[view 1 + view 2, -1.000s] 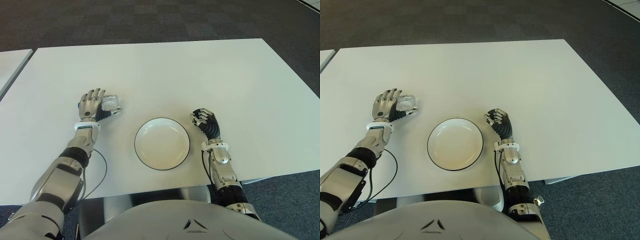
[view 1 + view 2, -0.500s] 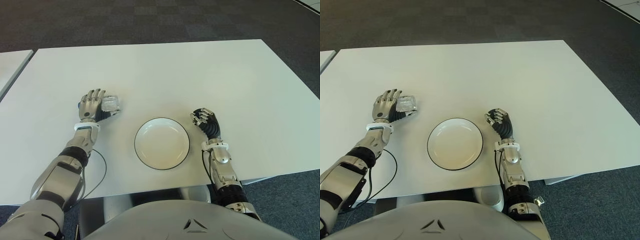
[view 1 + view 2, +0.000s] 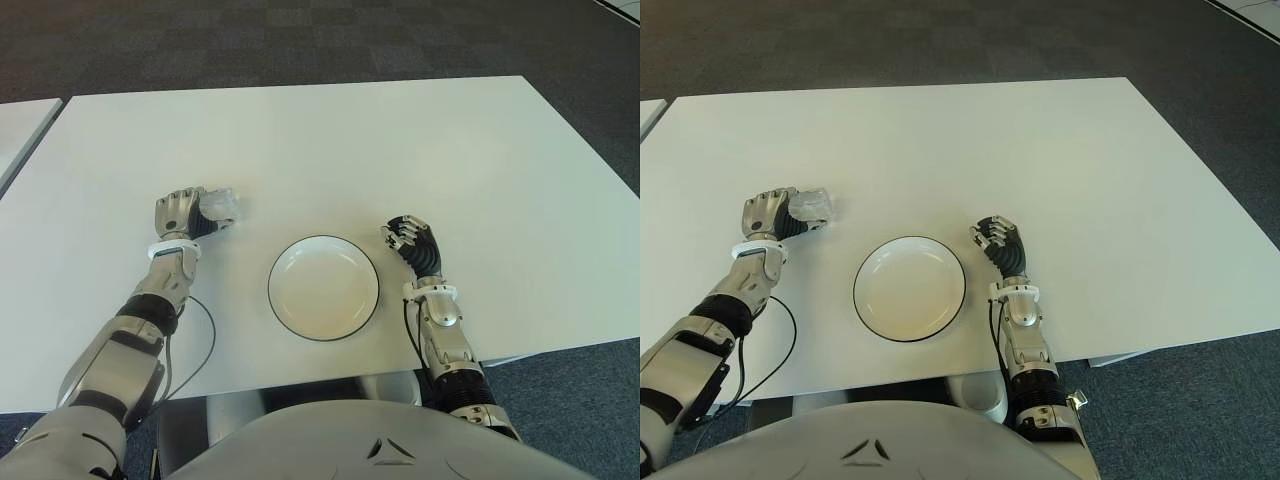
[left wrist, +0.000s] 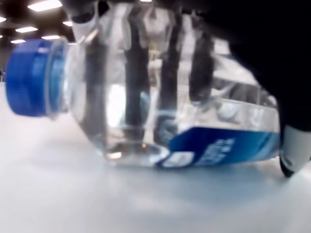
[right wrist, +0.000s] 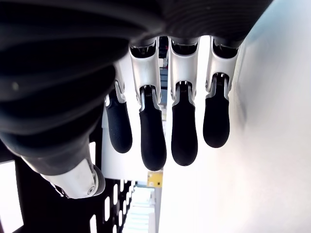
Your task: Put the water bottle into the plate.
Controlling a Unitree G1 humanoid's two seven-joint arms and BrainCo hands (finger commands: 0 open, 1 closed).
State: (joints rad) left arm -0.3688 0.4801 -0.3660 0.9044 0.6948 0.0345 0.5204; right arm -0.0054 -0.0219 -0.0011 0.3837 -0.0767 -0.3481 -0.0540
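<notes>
Water bottle point(image 4: 160, 102), clear with a blue cap point(image 4: 30, 77) and blue label, lies on its side on the white bench point(image 3: 400, 150), out to the left of the plate and apart from it. Left hand point(image 3: 180, 215) has its fingers point(image 4: 133, 73) curled over the bottle's body, gripping it. Plate point(image 3: 324, 287), white with a dark rim, sits near the bench's front edge. Right hand point(image 3: 410, 240) shows just right of the plate, fingers point(image 5: 184, 131) loosely curled, holding nothing.
</notes>
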